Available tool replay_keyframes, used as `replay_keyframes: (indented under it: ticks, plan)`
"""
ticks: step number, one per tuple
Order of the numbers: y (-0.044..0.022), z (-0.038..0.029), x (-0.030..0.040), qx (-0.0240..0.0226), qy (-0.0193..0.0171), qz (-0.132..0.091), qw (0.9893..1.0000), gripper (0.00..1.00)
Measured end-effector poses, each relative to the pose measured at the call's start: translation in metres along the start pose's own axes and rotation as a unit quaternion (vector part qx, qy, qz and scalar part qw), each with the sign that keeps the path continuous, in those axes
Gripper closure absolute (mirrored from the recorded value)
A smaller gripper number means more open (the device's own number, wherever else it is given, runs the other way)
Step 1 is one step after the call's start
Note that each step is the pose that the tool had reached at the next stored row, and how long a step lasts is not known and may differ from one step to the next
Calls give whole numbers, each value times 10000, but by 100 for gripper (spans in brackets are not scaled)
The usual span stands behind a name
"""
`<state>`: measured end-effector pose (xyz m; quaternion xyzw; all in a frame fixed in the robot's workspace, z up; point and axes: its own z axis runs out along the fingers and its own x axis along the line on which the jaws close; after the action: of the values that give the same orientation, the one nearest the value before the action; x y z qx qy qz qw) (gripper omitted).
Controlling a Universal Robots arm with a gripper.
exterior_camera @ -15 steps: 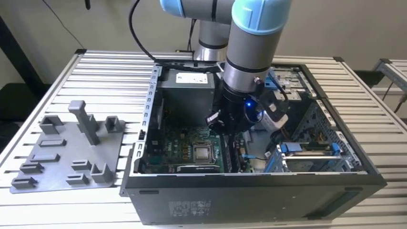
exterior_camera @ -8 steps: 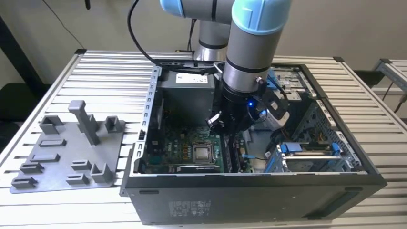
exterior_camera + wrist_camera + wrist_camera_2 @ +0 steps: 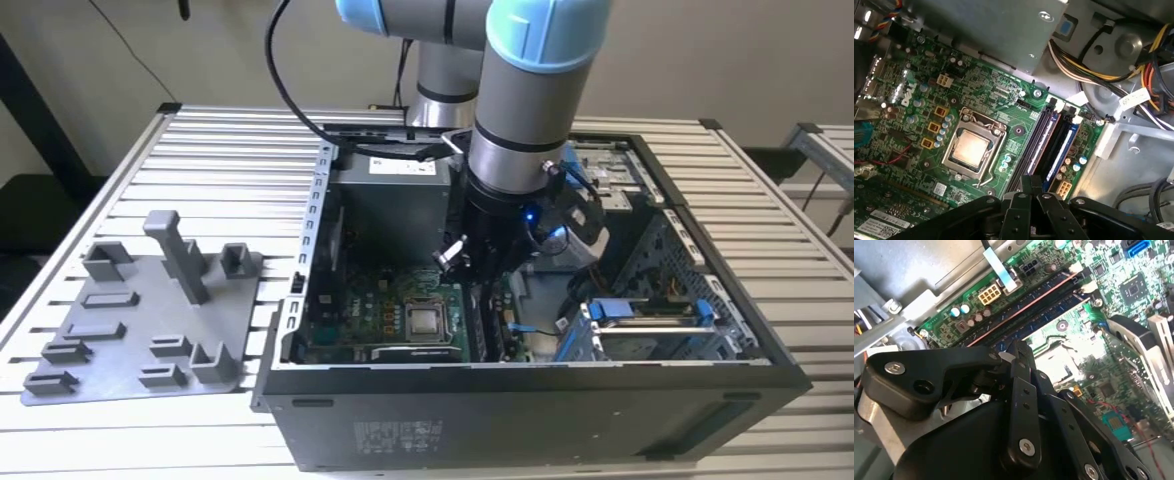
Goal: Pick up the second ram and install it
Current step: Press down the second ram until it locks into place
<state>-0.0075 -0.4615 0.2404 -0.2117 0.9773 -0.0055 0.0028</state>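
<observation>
**Exterior view.** The arm (image 3: 527,110) reaches down into the open case (image 3: 534,410), which lies on the slatted table (image 3: 200,130). The gripper (image 3: 457,265) hangs low over the board (image 3: 354,315), just to the exterior view's right of the CPU (image 3: 427,322). A grey fixture (image 3: 120,330) lies on the table, well apart from the case on the exterior view's left. From here we cannot make out the ram.

**Second wrist view.** The gripper (image 3: 1021,349) has its fingers (image 3: 1021,390) drawn in to a narrow, closed point. Nothing is pinched between the tips. The ram (image 3: 1024,307) stands on edge in the bank of slots (image 3: 1054,307), its reddish top edge showing as one straight line. Its long axis runs parallel to the slots. One end is near the fingertips and the other points away from them towards the white latch (image 3: 1079,267).

**First wrist view.** The gripper (image 3: 1031,181) is again closed to a point, over the near end of the slots (image 3: 1056,145). The ram (image 3: 1035,145) sits upright in a slot further from the CPU (image 3: 970,150). It runs lengthwise from just beside the fingertips to the board's edge by the metal wall (image 3: 1004,30). We cannot tell whether the tips touch it or which slot they stand over.
</observation>
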Motion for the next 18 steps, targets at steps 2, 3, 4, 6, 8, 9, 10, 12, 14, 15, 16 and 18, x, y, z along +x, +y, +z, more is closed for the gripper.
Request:
replay_keyframes:
  ticks: [2,3,4,6,8,9,10,12,14,15,16,18]
  plan:
    - [0,-1,0,-1,-2,-134,9999,89]
    - [0,-2,0,-1,-3,-201,9998,89]
    - [0,-2,0,-1,-4,-270,9996,89]
    - [0,-3,0,-1,-5,-408,9992,89]
    - [0,-3,0,-2,-7,-549,9985,89]
    - [0,-3,0,-2,-7,-613,9981,89]
    - [0,-3,0,-2,-8,-670,9978,89]
    - [0,-3,0,-3,-10,-780,9969,89]
    - [0,-3,0,-3,-11,-882,9961,89]
    - [0,-3,0,-3,-11,-934,9956,89]
    - [0,-3,0,-3,-12,-984,9952,89]
    - [0,-3,0,-3,-13,-1088,9941,89]
